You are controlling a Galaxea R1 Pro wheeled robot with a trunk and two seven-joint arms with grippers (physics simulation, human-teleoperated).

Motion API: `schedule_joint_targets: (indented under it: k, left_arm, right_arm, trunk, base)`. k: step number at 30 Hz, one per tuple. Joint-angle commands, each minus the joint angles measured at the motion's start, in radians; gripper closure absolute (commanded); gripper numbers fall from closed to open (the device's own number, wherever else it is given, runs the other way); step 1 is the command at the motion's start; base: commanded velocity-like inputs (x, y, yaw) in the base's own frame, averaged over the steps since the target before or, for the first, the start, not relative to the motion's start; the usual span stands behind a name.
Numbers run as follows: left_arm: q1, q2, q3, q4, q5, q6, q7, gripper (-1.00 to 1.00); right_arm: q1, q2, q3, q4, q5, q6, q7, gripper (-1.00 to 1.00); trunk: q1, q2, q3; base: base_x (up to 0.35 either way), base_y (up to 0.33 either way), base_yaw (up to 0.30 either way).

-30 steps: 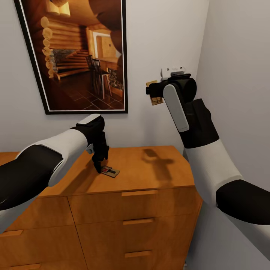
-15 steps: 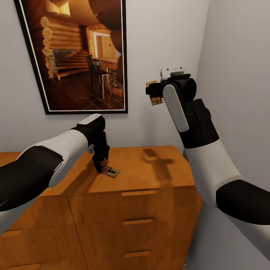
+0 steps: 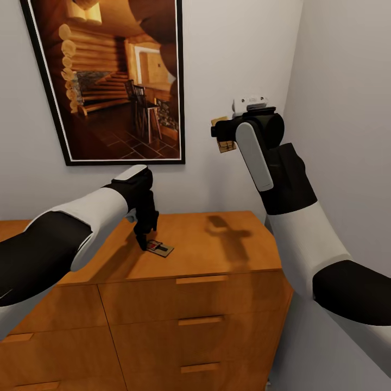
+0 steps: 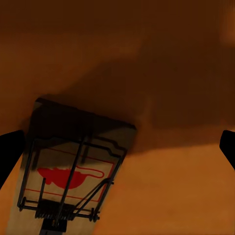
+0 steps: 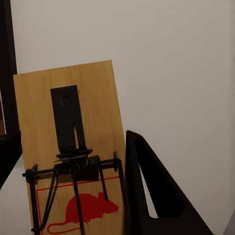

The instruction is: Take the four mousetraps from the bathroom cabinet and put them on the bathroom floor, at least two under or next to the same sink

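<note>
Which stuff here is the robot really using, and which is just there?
Using: the mousetrap on the cabinet under the open left gripper; the other mousetrap held up by the right gripper.
Just there: the log-cabin picture, the wall.

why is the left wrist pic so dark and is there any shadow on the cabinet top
Left wrist view: the left pincer hangs close over the mousetrap, shading the board's far end and the cabinet wood beyond. Head view: the raised right pincer, holding another mousetrap, casts a soft dark shadow on the cabinet top. Right wrist view: evenly lit, sharp.
</note>
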Motion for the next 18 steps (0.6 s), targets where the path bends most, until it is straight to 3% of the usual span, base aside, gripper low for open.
schedule_joint_targets:
  k: [1, 13, 14, 18]
  left_arm:
    - [0.010, 0.000, 0.013, 0.000, 0.009, -0.007, 0.004, -1.00]
    - [0.011, -0.003, 0.015, -0.007, 0.007, -0.002, 0.004, -1.00]
    - [0.011, -0.003, 0.015, -0.007, 0.007, -0.002, 0.004, 1.00]
    - [0.011, -0.004, 0.015, -0.007, 0.006, -0.003, 0.003, 1.00]
  right_arm:
    - [-0.001, 0.000, 0.001, -0.001, -0.012, 0.002, -0.012, 1.00]
    - [-0.001, 0.000, 0.001, 0.000, -0.012, 0.002, -0.012, 1.00]
    - [-0.001, 0.000, 0.001, 0.000, -0.012, 0.002, -0.012, 1.00]
    - [-0.001, 0.000, 0.001, 0.000, -0.012, 0.002, -0.012, 1.00]
  trunk:
    - [0.000, 0.000, -0.001]
    - [0.000, 0.000, -0.001]
    - [0.000, 0.000, -0.001]
    - [0.000, 0.000, -0.001]
  base:
    - [0.000, 0.000, 0.000]
    - [0.000, 0.000, 0.000]
    - [0.000, 0.000, 0.000]
    - [0.000, 0.000, 0.000]
